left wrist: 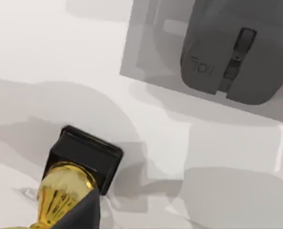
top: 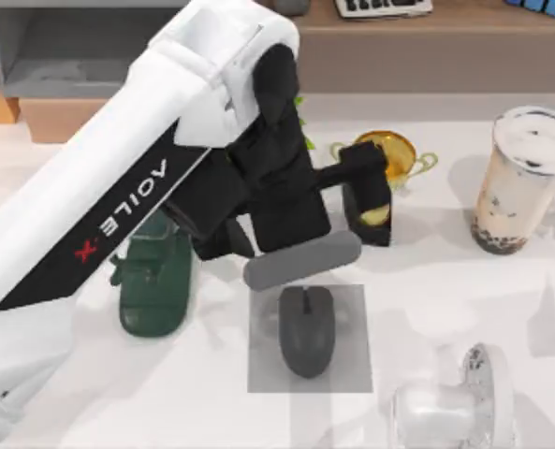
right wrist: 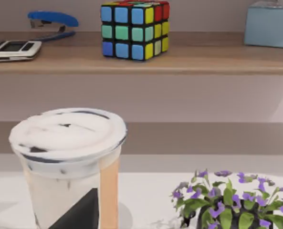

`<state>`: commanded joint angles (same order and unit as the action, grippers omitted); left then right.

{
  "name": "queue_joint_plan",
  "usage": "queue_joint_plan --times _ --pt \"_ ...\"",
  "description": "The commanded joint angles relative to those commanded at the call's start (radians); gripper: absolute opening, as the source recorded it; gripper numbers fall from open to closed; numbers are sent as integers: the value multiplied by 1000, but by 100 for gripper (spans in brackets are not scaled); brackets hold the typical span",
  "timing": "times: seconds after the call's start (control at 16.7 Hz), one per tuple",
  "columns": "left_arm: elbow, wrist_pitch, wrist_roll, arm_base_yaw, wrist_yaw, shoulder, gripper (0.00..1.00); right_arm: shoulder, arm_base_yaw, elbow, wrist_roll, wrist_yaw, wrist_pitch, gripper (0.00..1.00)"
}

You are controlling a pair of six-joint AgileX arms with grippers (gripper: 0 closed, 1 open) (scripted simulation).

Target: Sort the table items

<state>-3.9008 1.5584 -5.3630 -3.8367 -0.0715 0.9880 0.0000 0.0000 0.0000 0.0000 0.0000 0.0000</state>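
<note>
Centrally on the desk (top: 427, 271) lay the dark grey mouse (top: 307, 329), resting on a grey mat (top: 352, 369) — the landmark for everything else. Just behind the mouse hung the left claw (top: 300, 260) of the AgileX arm; whether its fingers were spread or closed I could not tell. Behind and to the right of the mouse stood the gold trophy (top: 387, 154) on its black base. Farther right of the mouse stood the milk-tea cup (top: 518, 182), upright — its pearls settled at the bottom. Left of the mouse sat a dark green phone stand (top: 155, 281).
</note>
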Motion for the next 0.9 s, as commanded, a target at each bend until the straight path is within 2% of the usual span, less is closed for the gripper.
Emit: queue_joint_plan --times 0.24,0.48,0.9 --pt "-57 -60 179 194 -60 266 100 0 0 0 0 0 0 100" --pt "-175 -102 424 479 -86 451 100 0 0 0 0 0 0 100" --pt "-448 -114 894 1009 -25 473 100 0 0 0 0 0 0 100"
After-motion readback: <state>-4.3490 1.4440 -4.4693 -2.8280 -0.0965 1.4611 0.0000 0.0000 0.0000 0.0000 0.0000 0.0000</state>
